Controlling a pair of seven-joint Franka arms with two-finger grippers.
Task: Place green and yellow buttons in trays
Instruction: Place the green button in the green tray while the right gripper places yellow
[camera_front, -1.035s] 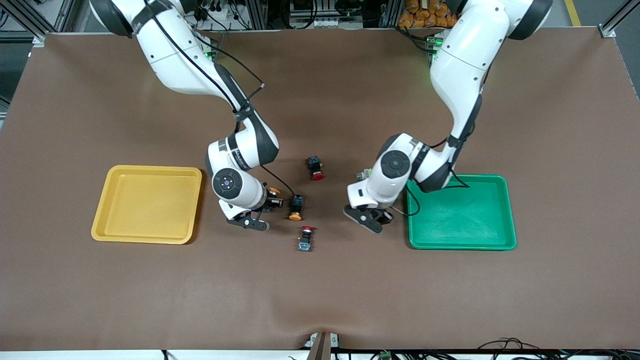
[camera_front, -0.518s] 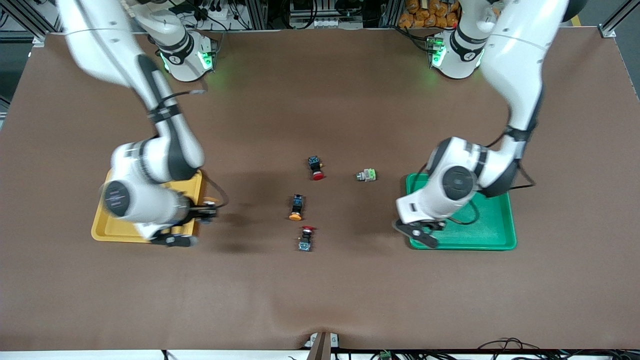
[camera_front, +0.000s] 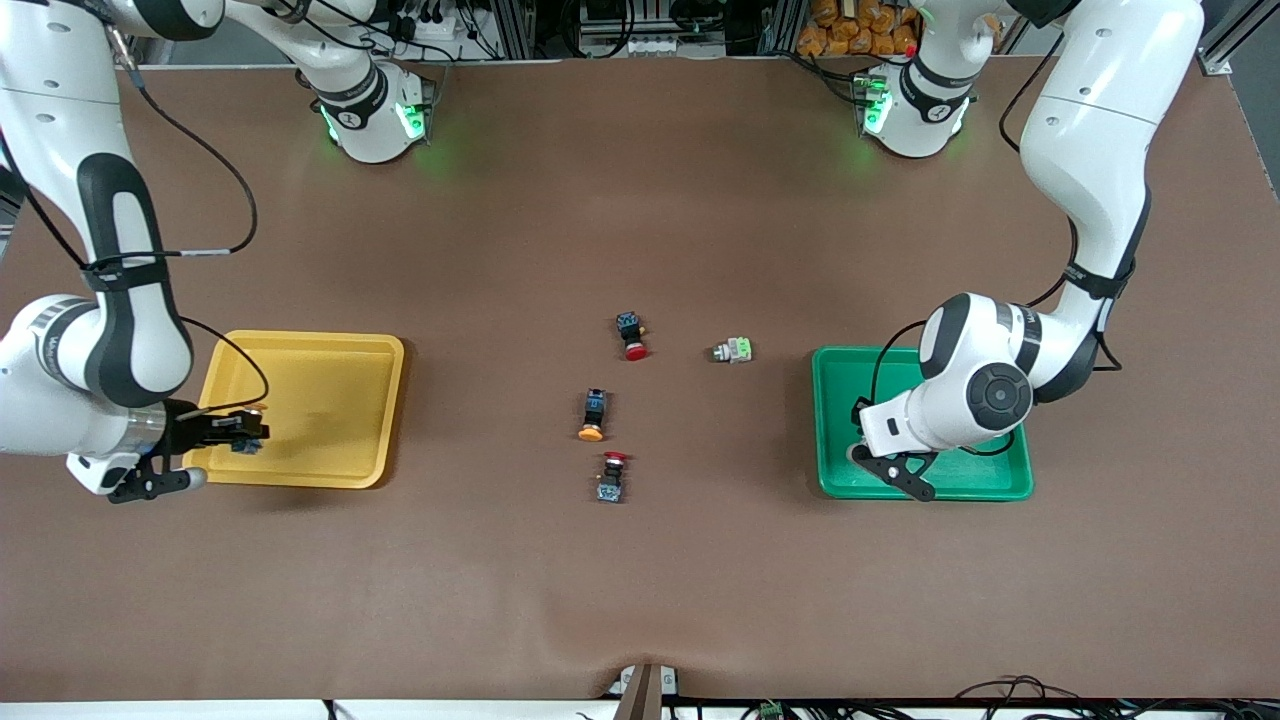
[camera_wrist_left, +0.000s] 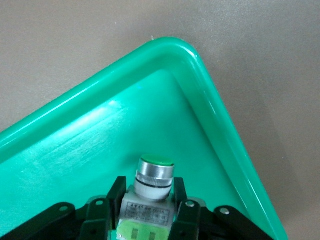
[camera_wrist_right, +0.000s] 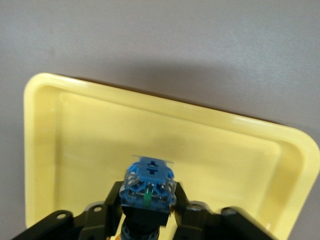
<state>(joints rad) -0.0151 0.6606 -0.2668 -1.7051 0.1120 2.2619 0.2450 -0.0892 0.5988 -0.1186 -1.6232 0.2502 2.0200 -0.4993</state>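
Left gripper (camera_wrist_left: 150, 207) over the green tray (camera_front: 985, 485), at the corner nearest the front camera and toward the table's middle, pinching a grey-white switch with a green cap (camera_wrist_left: 152, 186); rim curve just beside it, bare tray floor all round. In the front view, gripper and load mostly hidden under the wrist.

Right gripper (camera_wrist_right: 148, 210) over the yellow tray (camera_front: 330, 345), near its rim at the right arm's end, clamped on a blue-bodied switch (camera_wrist_right: 149, 187); orange cap partly showing, as well as the blue back.

On the brown mat (camera_front: 640, 580) between the trays, well apart from both: second green switch (camera_front: 733, 350), orange-capped switch (camera_front: 592, 413), two red-capped switches (camera_front: 631, 335) (camera_front: 611, 476). Wide open mat around all four.
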